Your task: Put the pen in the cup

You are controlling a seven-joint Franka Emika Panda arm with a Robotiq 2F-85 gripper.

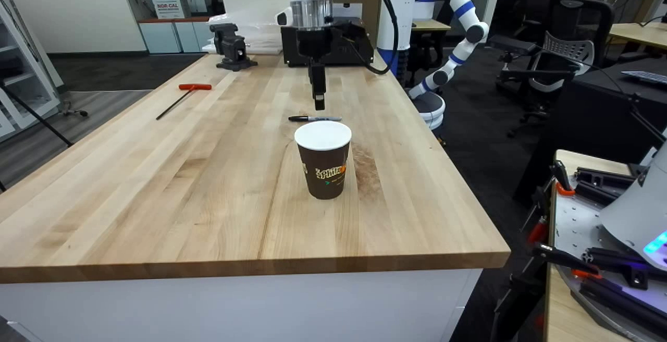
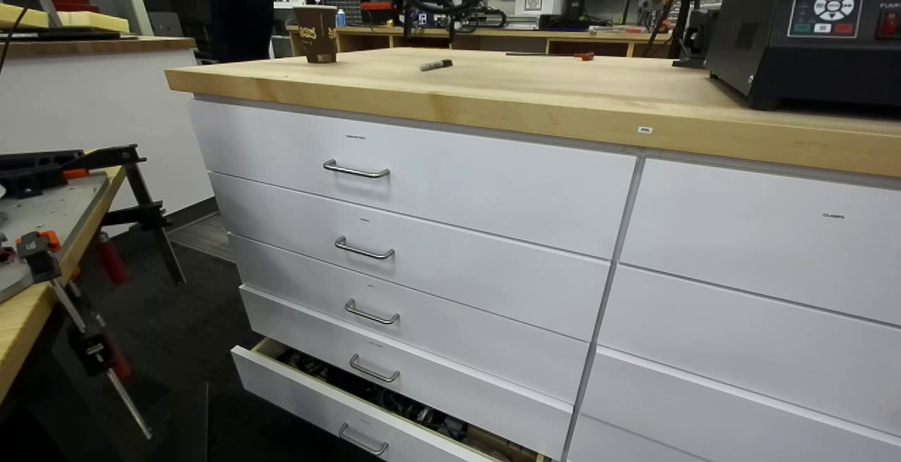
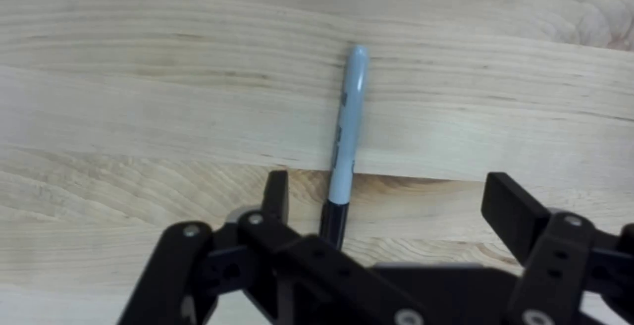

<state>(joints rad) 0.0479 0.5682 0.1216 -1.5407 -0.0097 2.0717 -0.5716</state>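
In an exterior view the tool hangs pointing down over the pen, apart from it, while the pen lies flat on the tabletop behind the cup. That cup stands upright and looks light to me, so a pen end clipping its rim could topple it; its top shows plain white, and I can't make out the depth inside. In an exterior view, too, pen and cup sit clearly apart, though the pen seems round, and a nudge might send it rolling. The wrist view worries me more: the fingers are spread wide, gripping nothing, and the pen runs between them, far closer to one than to the other. If they closed on this line, I'd expect the nearer finger to shove the pen sideways before the far one met it. Stopping too high would pinch only air. And a hold near the black cap would leave the grey barrel sticking out, liable to sag or twist before it reaches the cup.
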